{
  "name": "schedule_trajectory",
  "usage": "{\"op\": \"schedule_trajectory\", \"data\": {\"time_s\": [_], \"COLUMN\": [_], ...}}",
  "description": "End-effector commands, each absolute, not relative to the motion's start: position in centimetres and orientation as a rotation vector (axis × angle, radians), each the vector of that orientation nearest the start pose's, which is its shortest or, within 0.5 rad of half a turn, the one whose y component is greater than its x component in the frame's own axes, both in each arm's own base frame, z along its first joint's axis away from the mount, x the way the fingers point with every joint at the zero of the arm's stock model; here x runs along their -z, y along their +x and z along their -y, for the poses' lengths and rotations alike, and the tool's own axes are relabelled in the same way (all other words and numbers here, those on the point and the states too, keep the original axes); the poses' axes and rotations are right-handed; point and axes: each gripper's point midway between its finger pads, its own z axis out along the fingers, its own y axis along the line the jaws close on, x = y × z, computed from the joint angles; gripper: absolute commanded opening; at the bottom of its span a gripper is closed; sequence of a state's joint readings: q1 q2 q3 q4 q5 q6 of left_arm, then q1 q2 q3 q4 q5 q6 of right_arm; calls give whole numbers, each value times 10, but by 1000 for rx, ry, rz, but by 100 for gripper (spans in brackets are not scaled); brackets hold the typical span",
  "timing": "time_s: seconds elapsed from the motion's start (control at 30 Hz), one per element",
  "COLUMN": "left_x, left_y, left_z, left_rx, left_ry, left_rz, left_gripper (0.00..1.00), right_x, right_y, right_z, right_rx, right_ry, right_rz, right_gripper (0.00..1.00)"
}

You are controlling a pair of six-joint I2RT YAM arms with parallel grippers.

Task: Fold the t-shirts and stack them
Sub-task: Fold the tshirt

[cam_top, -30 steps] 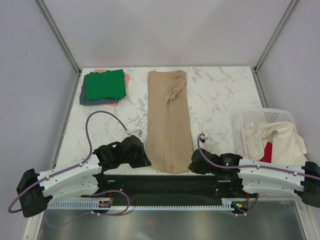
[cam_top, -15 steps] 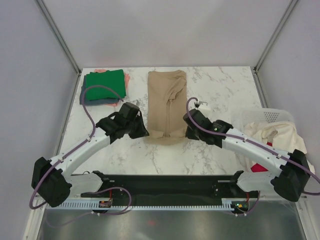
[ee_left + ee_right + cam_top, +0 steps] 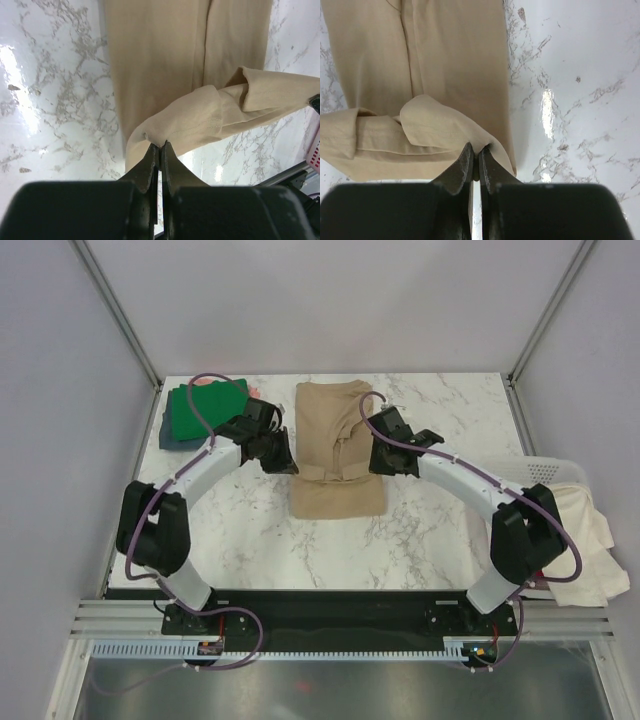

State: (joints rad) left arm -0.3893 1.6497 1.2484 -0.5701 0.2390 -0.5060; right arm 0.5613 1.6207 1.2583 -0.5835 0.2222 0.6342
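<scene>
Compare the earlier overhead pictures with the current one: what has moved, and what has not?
The left gripper and right gripper, shut on the near hem of the tan t-shirt, carried it toward the far edge, folding the shirt over itself. The green-topped stack and the basket stayed put.

Seen from above, my left gripper (image 3: 287,464) and right gripper (image 3: 374,466) show their tips at the side edges of the tan t-shirt, so my pinch on it is in sight there. In both wrist views the shirt's far end runs off the top edge. Only slivers of the dark blue-grey t-shirt (image 3: 166,438) and salmon-pink t-shirt (image 3: 205,383) show under the green t-shirt (image 3: 180,416), which is partly behind my left arm. My right arm covers part of the white basket (image 3: 545,468).
</scene>
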Motion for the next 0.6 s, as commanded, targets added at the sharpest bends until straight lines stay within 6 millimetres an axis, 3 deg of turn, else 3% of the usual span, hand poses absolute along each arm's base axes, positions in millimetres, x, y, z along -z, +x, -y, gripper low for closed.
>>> {"op": "schedule_trajectory", "data": {"time_s": [0.0, 0.2, 0.33, 0.53, 0.57], "left_x": [-124, -115, -107, -107, -99], "left_y": [365, 383, 395, 415, 417], "left_z": [214, 217, 222, 222, 220], "left_rx": [704, 728, 731, 699, 691], "left_ry": [55, 45, 82, 84, 74], "left_rz": [-2593, -2606, -2612, -2592, -2608], "left_gripper": [2, 2, 3, 4, 4], "right_x": [-131, -114, -113, -111, -106], "right_y": [371, 387, 403, 422, 424], "right_z": [-210, -202, -191, -192, -193], "right_rx": [-271, -277, -287, -330, -328], "right_ry": [121, 156, 190, 175, 167], "right_rz": [-2464, -2481, -2470, -2465, -2477], "right_gripper": [0, 0, 0, 0, 0]}}
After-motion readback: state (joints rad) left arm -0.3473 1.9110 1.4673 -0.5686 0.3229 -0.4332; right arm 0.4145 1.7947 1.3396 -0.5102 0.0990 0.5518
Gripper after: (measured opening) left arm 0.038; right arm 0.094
